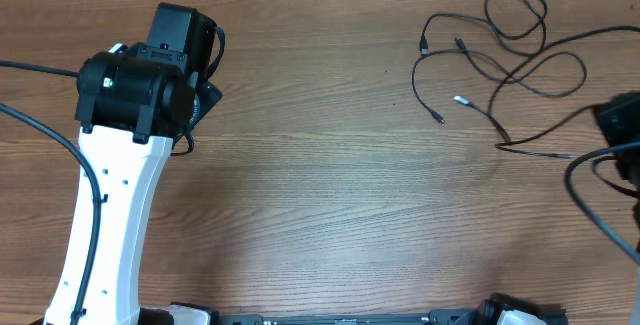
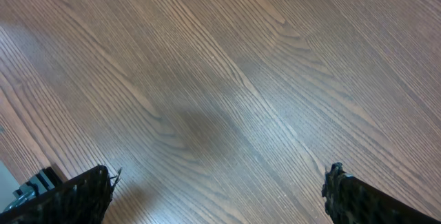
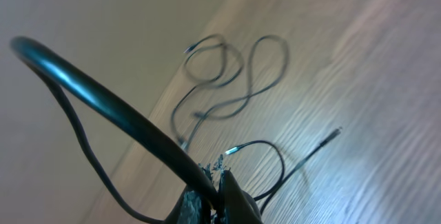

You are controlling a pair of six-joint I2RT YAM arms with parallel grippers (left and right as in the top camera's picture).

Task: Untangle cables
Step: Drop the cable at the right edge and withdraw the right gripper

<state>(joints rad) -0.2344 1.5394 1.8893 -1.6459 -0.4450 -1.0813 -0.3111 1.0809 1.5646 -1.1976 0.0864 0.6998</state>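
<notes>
Nearest, at the left front: white left arm [image 1: 105, 225], reaching away across the table [image 1: 330, 215] to a black wrist. Beyond that, left gripper [image 2: 217, 191]: hangs released over bare wood, fingers [image 2: 79, 198] spread wide at the two lower corners of the wrist view, nothing between them, only a soft shadow on the grain. Sits well apart from the cables [image 1: 505, 73].

On the right, toward the front: a thick black arm lead [image 1: 590, 205], curving up to the right gripper [image 3: 215, 200]. Mostly cut off at the edge of the overhead view. Blurred in its own wrist view, yet plainly clenched, tips pressed into one dark wedge, grasping a cable [image 3: 114, 105] seen leaving the tips and arching up and leftward, looming thick so close to the lens. Below that arch, a thinner strand hanging down. Just past the tips, hanging in the air: a curl ending in a pale plug [image 3: 231, 150], and a straight end with a dark plug [image 3: 336, 134].

Farther out, over the far right part of the table: the rest of the cables, thin and black, lying in loose overlapping loops, crossing near the middle, loose ends trailing leftward. Two strands running off toward the right edge, one of them toward the right gripper.
</notes>
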